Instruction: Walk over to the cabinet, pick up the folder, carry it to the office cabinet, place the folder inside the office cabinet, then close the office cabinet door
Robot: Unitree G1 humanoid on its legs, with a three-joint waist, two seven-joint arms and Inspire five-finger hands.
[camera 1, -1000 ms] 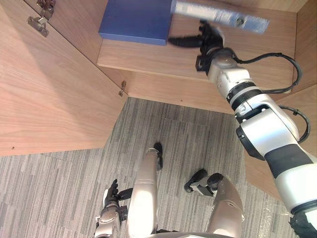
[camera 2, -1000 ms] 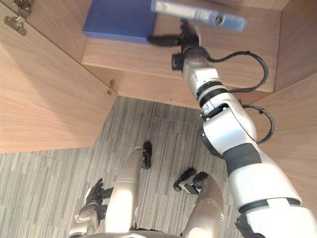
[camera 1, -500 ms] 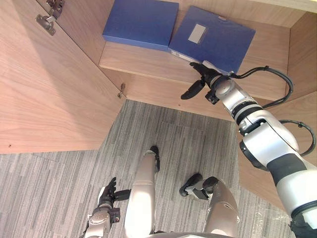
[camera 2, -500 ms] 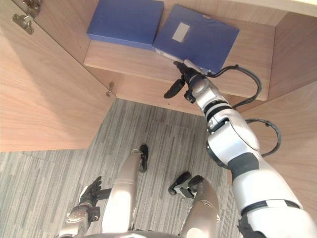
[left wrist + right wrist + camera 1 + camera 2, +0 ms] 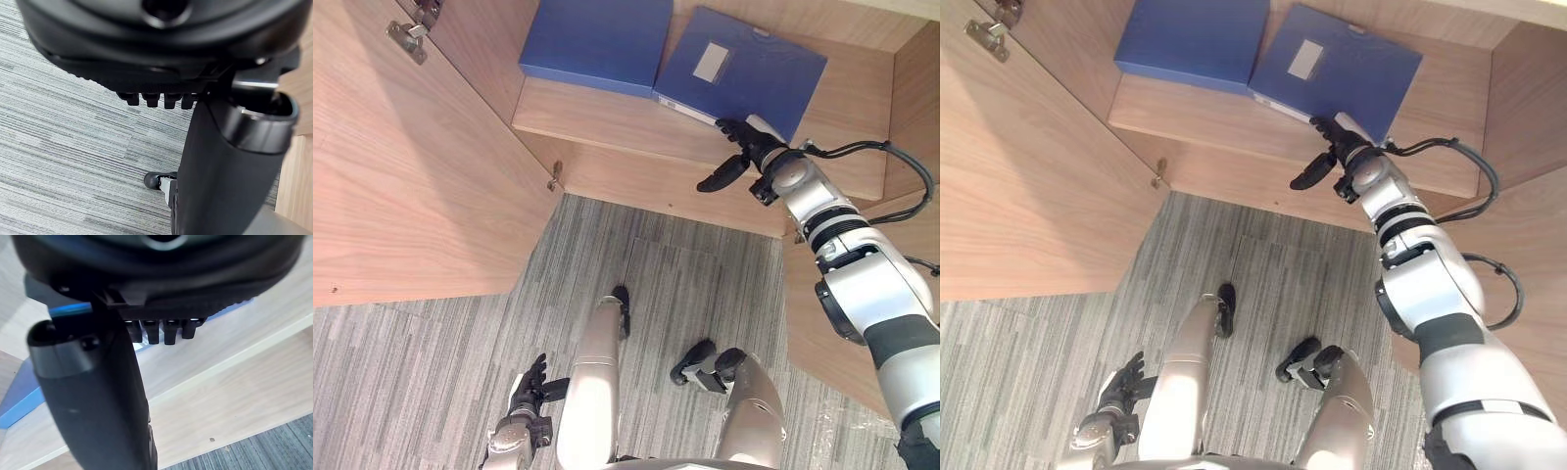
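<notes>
A second ago we held the folder (image 5: 744, 69) up in the air over the shelf (image 5: 607, 113), tipped on its side in our right hand (image 5: 742, 152). Now it lies flat on the shelf, just beside the other blue folder (image 5: 597, 44). Our right hand has let go and slid back and to the right, to the folder's near corner, fingers straight. We cannot tell if the thumb still touches it.

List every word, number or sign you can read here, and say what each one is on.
Pale label on the right-hand blue folder: any writing is too small to read.
Left-hand blue folder: no text visible.
Cabinet door and shelf: no signs or numbers.
</notes>
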